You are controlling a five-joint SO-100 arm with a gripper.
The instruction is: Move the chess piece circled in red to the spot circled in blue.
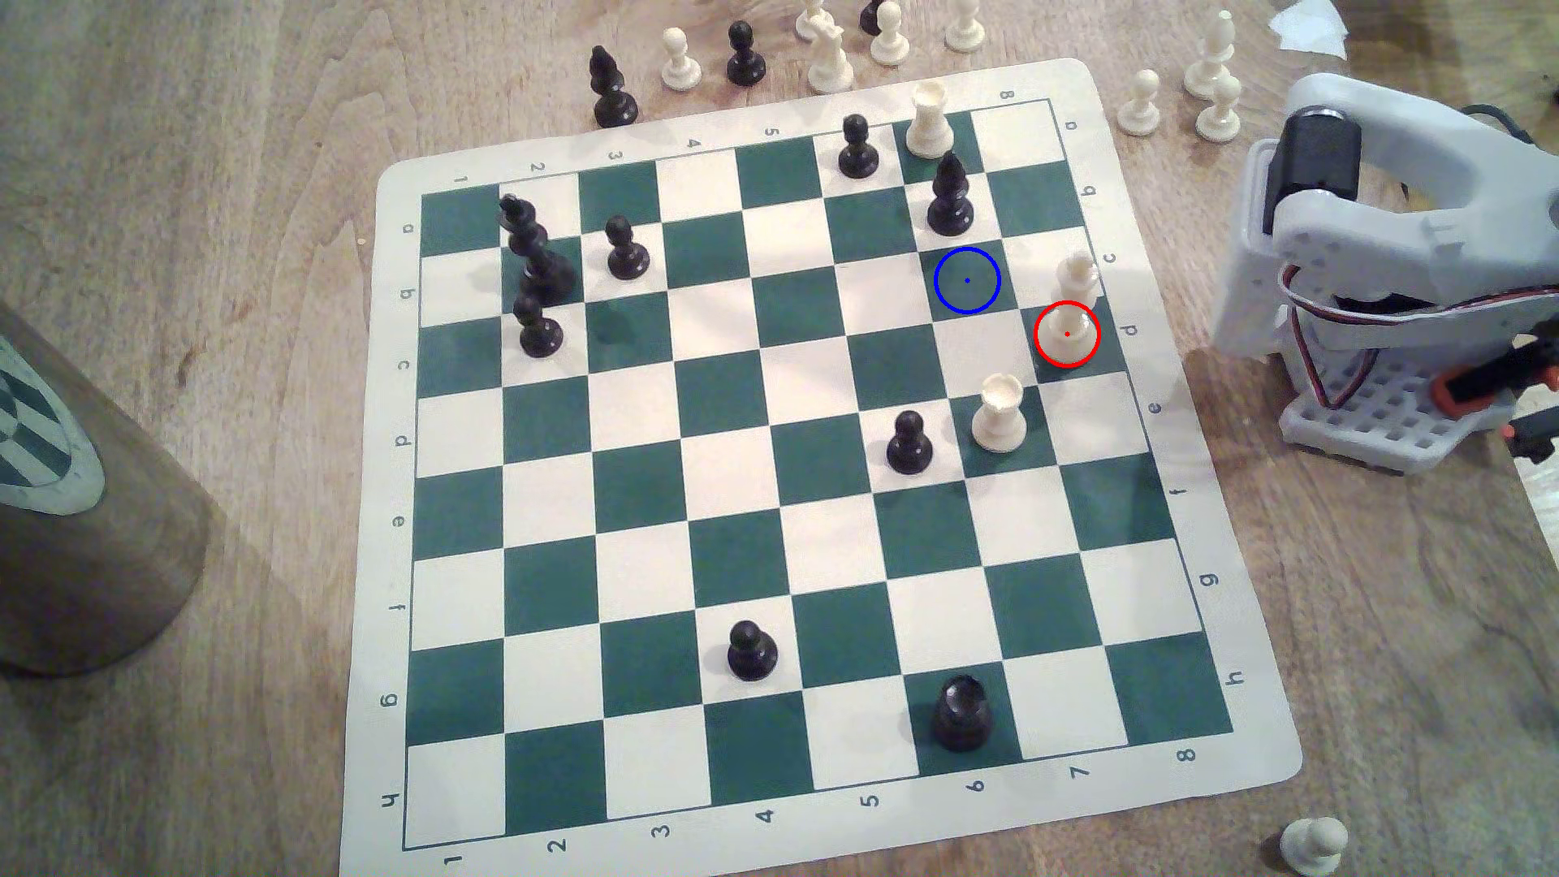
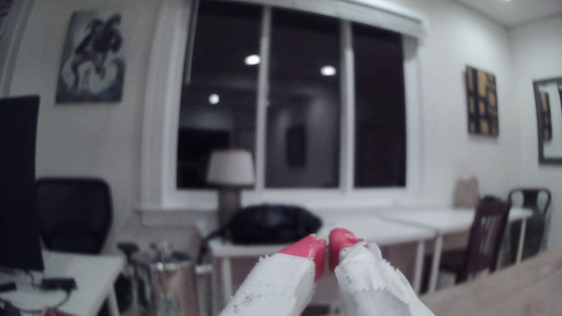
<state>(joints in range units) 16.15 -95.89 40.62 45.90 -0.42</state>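
Note:
The tall slim cream piece (image 1: pixel 1073 308) stands upright inside the red circle, on a dark green square near the board's edge at the exterior view's right. The blue circle with its centre dot (image 1: pixel 967 280) marks a bare dark green square, one square diagonally away toward the exterior view's upper left. The white arm (image 1: pixel 1392 253) sits folded beside the board at the right, well apart from the piece. In the wrist view my gripper (image 2: pixel 327 246) points out into a room, its red fingertips (image 2: pixel 307 249) almost touching with nothing between them.
A black bishop (image 1: pixel 951 198) stands just behind the blue spot. A cream rook (image 1: pixel 1000 413) and a black pawn (image 1: pixel 909 443) stand in front of it. Several loose pieces (image 1: pixel 1139 101) lie off the board's far edge. A brown cylinder (image 1: pixel 76 523) stands at the left.

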